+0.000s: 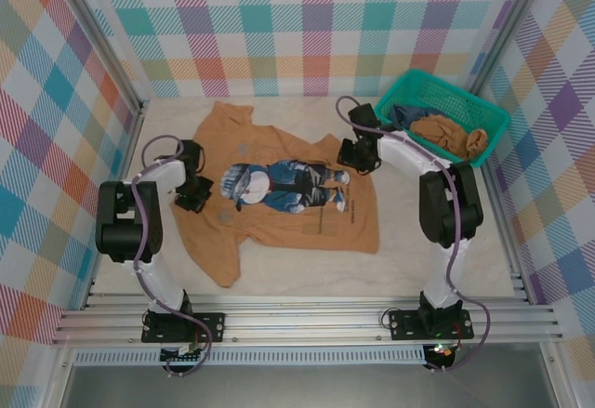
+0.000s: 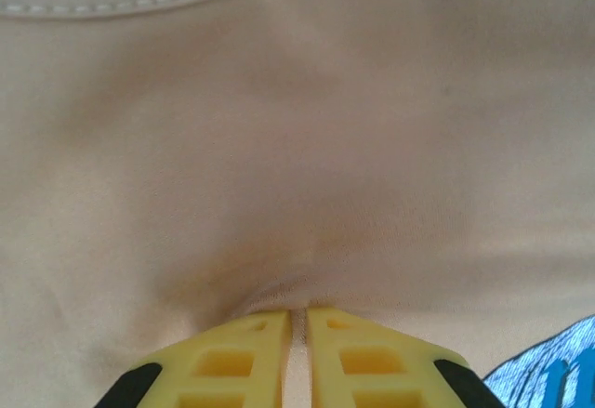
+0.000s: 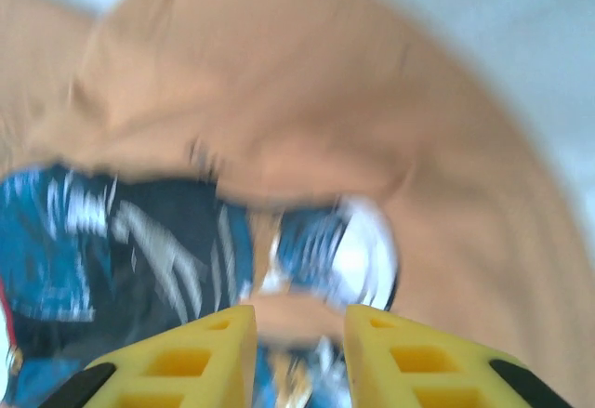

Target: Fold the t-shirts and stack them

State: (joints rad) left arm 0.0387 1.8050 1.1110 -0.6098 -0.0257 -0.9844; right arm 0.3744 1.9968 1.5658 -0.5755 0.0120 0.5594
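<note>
A tan t-shirt [image 1: 307,227] with a blue and white cartoon print [image 1: 279,186] lies spread out and rumpled on the table. At its left edge my left gripper [image 1: 193,196] is down on the cloth. In the left wrist view its yellow fingers [image 2: 232,352] are nearly together around a raised ridge of tan fabric [image 2: 279,289]. My right gripper [image 1: 357,159] hovers over the shirt's right part. The right wrist view is blurred. Its fingers [image 3: 204,352] stand apart above the print [image 3: 139,241]. Another tan t-shirt [image 1: 452,135] lies bunched in the basket.
A teal mesh basket [image 1: 494,116] sits at the back right corner and also holds a dark blue cloth [image 1: 405,113]. Checkered walls close in the table on three sides. A metal rail runs along the near edge by the arm bases.
</note>
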